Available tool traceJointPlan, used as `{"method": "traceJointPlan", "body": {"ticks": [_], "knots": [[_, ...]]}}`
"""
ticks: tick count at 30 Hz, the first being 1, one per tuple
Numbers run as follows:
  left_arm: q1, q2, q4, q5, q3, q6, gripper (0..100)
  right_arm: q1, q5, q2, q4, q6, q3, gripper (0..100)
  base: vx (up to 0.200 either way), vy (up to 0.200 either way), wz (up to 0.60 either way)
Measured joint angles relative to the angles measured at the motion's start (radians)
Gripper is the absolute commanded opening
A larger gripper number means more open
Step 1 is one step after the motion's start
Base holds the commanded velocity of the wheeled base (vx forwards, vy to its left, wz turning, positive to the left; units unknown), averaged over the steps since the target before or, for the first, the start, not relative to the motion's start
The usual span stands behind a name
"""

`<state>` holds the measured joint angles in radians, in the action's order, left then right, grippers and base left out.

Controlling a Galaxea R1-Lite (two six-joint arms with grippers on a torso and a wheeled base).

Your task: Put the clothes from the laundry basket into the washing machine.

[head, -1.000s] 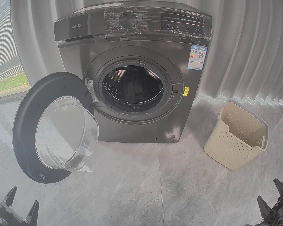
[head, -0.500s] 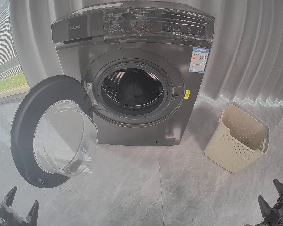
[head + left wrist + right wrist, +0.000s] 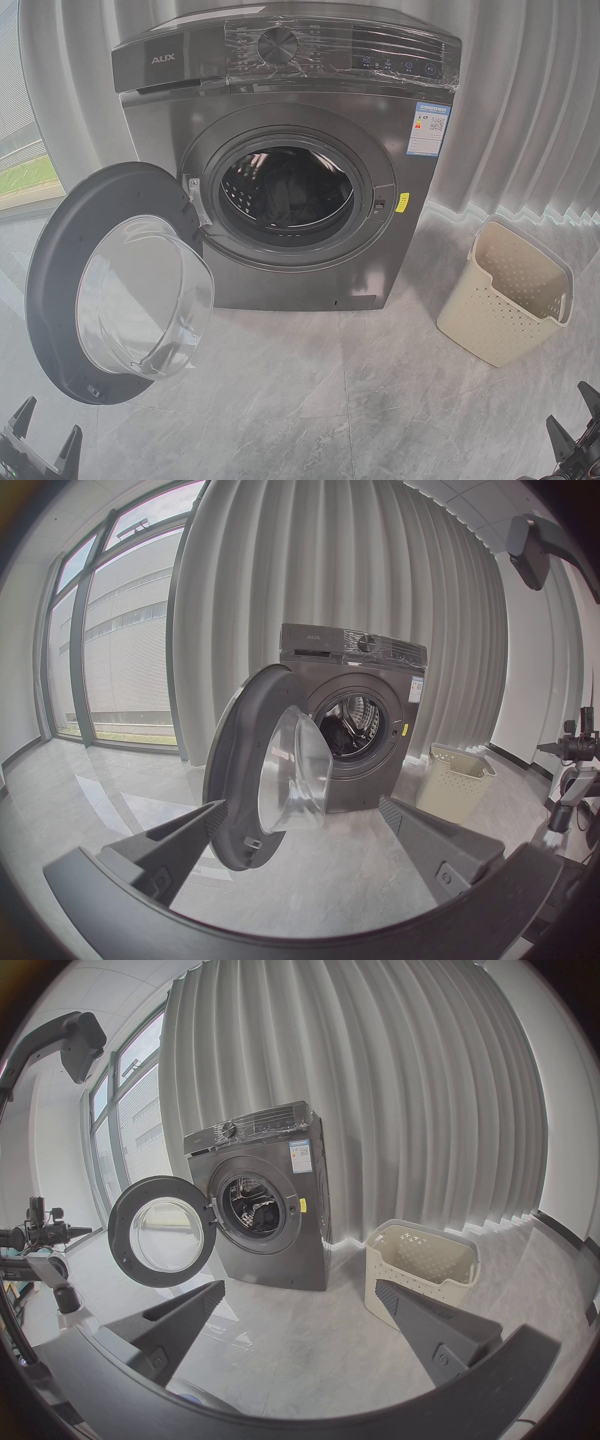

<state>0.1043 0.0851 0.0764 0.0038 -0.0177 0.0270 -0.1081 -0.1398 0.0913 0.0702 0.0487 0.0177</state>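
A grey front-loading washing machine [image 3: 281, 81] stands ahead with its round door [image 3: 115, 284] swung wide to the left. Dark clothes [image 3: 290, 187] lie inside the drum. The cream laundry basket [image 3: 509, 290] stands on the floor to the machine's right, and its inside looks bare. My left gripper [image 3: 47, 431] is low at the front left, open and holding nothing. My right gripper [image 3: 575, 412] is low at the front right, also open with nothing in it. In the wrist views the machine [image 3: 353, 711] [image 3: 262, 1204] and basket [image 3: 455, 780] [image 3: 419, 1266] lie well ahead of the spread fingers.
Grey tiled floor [image 3: 325, 387] stretches between me and the machine. Pleated white curtains [image 3: 525, 94] hang behind the machine and basket. A large window [image 3: 119, 642] is on the left. The open door juts out over the floor at the left.
The whole head view has shifted slightly, with machine and basket sitting a little lower and more to the right: the camera has moved. Both grippers hold the same pose.
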Motion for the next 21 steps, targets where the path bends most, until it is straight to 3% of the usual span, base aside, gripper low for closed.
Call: {"method": "traceJointPlan", "body": {"ticks": [5, 8, 13, 21], "knots": [[0.000, 0.000, 0.000, -0.003, 0.000, 0.008, 100, 0.000, -0.050, 0.000, 0.000, -0.035, 0.000, 100, 0.000, 0.000, 0.00], [-0.001, 0.001, -0.001, -0.006, 0.000, -0.005, 100, 0.000, -0.054, 0.000, 0.000, -0.037, 0.000, 100, 0.000, 0.000, 0.00], [-0.001, 0.001, 0.015, -0.015, -0.006, -0.002, 100, 0.000, -0.055, 0.001, 0.000, -0.033, 0.000, 100, 0.000, 0.000, 0.00], [-0.002, 0.073, -0.033, -0.014, -0.215, -0.004, 100, 0.001, -0.055, 0.001, 0.000, -0.030, 0.000, 100, 0.000, 0.000, 0.00]]}}
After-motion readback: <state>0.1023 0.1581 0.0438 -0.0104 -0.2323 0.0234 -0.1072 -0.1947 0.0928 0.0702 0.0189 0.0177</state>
